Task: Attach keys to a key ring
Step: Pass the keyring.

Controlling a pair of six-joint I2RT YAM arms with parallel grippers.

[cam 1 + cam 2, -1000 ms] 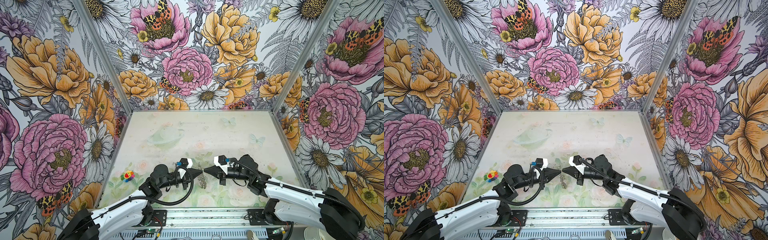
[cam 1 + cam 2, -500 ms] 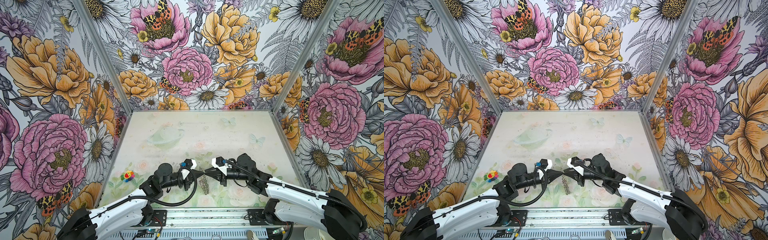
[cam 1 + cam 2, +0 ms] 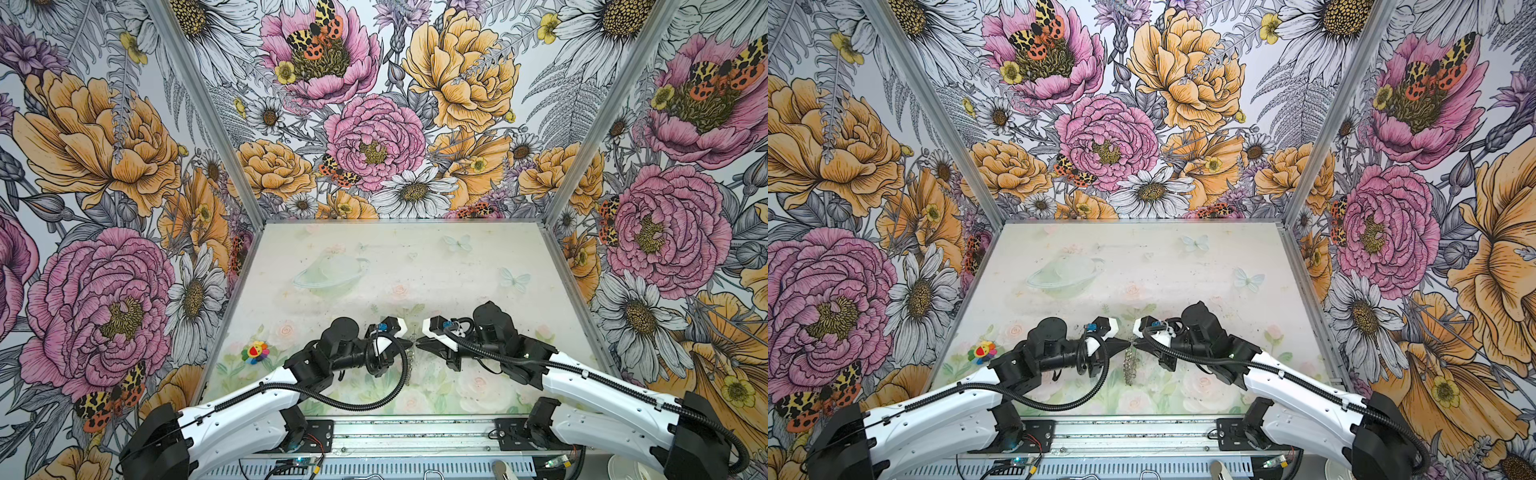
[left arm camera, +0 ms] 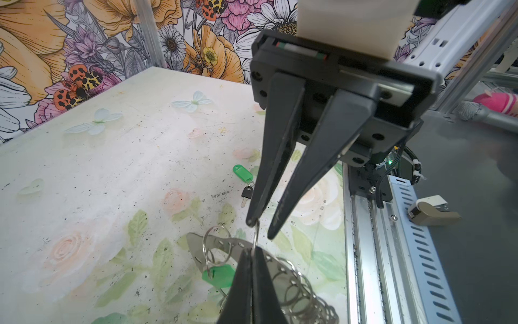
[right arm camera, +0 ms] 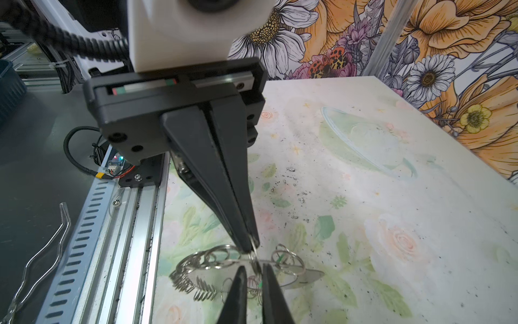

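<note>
The key ring, a flat grey plate edged with several wire rings, hangs off the table and shows in both top views. My left gripper is shut on one of its wire rings. One green tag hangs from a ring on the plate. My right gripper meets the left tip to tip, its fingers slightly apart with that wire ring between them. A second green tag with its dark key lies on the table beyond.
A small rainbow flower toy lies at the table's left. The aluminium rail runs along the front edge, with a bent wire beside it. Flowered walls close in three sides.
Both arms stay tip to tip over the front middle of the table. The right gripper's fingers have parted a little. The hanging key ring has shifted slightly.
</note>
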